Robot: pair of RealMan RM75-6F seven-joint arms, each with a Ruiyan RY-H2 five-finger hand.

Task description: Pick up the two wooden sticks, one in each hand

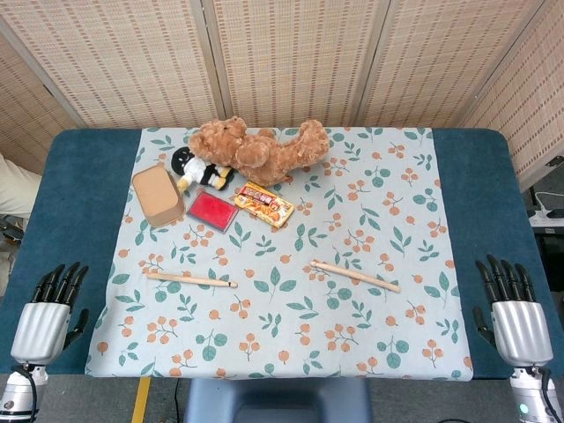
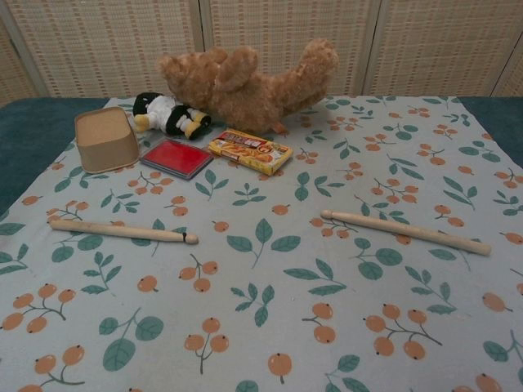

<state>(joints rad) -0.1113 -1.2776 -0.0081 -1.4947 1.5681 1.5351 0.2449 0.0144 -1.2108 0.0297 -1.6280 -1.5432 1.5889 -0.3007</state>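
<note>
Two wooden sticks lie flat on the floral cloth. The left stick [image 1: 191,280] [image 2: 122,232] has a dark tip pointing toward the middle. The right stick [image 1: 354,276] [image 2: 406,231] slants down to the right. My left hand [image 1: 48,315] hovers at the table's near left corner, fingers apart and holding nothing, well left of the left stick. My right hand [image 1: 514,319] is at the near right corner, also spread and holding nothing, well right of the right stick. Neither hand shows in the chest view.
At the back of the cloth [image 1: 388,211] lie a brown teddy bear [image 1: 260,150] [image 2: 245,82], a penguin toy [image 1: 198,167] [image 2: 167,114], a tan box [image 1: 158,195] [image 2: 105,139], a red flat case [image 1: 212,210] [image 2: 176,158] and a yellow snack box [image 1: 263,204] [image 2: 250,151].
</note>
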